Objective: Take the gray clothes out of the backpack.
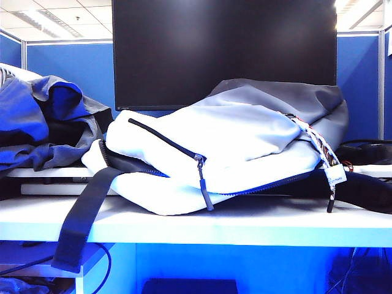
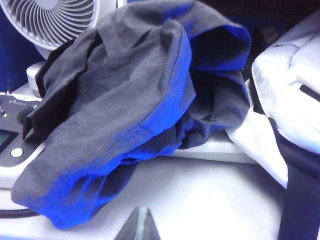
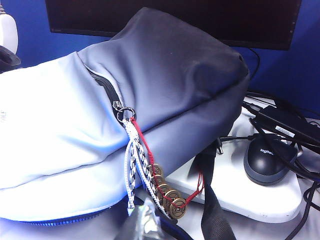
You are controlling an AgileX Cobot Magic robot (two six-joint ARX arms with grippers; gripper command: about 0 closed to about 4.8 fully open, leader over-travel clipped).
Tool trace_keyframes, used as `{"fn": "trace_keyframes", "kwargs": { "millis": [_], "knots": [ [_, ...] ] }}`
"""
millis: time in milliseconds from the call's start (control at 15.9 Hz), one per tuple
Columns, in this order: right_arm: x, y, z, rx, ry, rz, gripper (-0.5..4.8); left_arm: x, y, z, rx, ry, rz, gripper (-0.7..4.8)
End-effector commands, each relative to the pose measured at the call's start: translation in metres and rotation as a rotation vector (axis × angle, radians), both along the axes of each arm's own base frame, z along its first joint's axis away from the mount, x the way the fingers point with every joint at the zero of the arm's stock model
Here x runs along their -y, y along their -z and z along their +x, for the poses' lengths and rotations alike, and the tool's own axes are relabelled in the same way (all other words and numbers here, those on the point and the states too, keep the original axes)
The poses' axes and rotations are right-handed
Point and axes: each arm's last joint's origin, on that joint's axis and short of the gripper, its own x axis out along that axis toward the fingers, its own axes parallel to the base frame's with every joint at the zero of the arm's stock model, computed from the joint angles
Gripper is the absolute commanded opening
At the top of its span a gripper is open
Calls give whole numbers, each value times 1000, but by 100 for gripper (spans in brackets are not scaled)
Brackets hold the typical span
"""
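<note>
A: Left gripper (image 2: 138, 226) closed, empty, low in its wrist view, pointed at the gray clothes (image 1: 43, 125). One bundle, heaped at exterior left, just beside the backpack (image 1: 233, 153).

B: So it's already out. Right gripper (image 3: 145, 222)?

A: Closed, empty, by the cord charms. One backpack lies on its side at centre, strap hanging off the table (image 1: 245, 228).

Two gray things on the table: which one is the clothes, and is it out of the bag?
The gray clothes are the crumpled heap at the exterior view's left, outside the backpack. The smooth gray at the right is the backpack's own rear panel.
</note>
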Motion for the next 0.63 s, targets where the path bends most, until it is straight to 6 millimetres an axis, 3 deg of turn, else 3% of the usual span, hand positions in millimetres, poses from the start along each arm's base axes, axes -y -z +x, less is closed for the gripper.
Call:
{"fn": "trace_keyframes", "kwargs": {
  "millis": [63,630],
  "knots": [
    [0,-3,0,19,-6,2,0,0,-3,0,28,8,-2,-5],
    [0,-3,0,19,-6,2,0,2,-2,0,21,53,23,-5]
  ]
}}
